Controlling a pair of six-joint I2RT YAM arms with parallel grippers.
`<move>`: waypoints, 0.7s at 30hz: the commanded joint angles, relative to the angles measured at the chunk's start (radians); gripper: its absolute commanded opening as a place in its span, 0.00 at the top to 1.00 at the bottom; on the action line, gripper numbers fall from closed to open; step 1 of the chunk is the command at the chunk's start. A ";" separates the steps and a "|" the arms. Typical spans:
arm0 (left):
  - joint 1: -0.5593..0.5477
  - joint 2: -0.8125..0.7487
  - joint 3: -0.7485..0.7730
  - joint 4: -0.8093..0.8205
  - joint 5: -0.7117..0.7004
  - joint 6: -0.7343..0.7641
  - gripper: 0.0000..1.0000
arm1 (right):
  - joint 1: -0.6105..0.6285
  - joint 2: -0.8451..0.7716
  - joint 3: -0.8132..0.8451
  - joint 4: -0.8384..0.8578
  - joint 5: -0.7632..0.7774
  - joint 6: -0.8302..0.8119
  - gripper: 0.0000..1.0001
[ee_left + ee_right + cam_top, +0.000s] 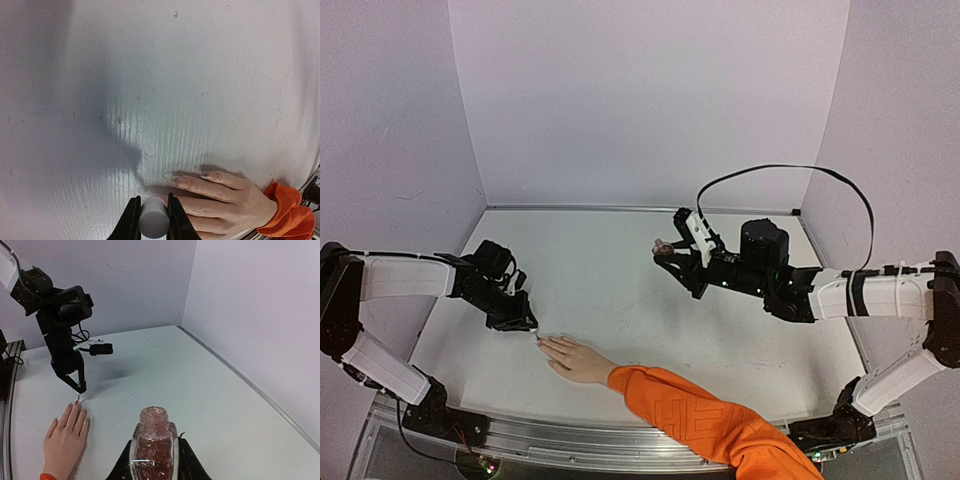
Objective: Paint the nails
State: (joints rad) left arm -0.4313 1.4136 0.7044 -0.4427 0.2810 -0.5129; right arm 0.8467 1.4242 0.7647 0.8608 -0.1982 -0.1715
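Observation:
A pale hand (575,358) with an orange sleeve (710,425) lies flat on the table at the front. Its nails (184,182) are long and faintly pink. My left gripper (527,327) is shut on a grey-white brush cap (154,217), just left of the fingertips. The small brush tip (78,399) hangs right at a fingertip. My right gripper (665,250) is shut on an open glass polish bottle (152,452) filled with reddish glitter. It holds the bottle upright above the table's back middle, well away from the hand (65,435).
The white table (620,270) is walled at the back and both sides. A metal rail (560,445) runs along the front edge. A black cable (790,172) loops above the right arm. The left arm (60,335) reaches in low from the left to the fingertips.

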 commanded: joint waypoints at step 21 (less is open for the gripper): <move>0.020 0.025 0.012 0.044 -0.009 0.028 1.00 | -0.005 0.005 0.027 0.078 -0.010 0.000 1.00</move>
State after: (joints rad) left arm -0.4206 1.4391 0.7044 -0.4343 0.2802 -0.4976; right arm 0.8467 1.4288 0.7650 0.8608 -0.1978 -0.1715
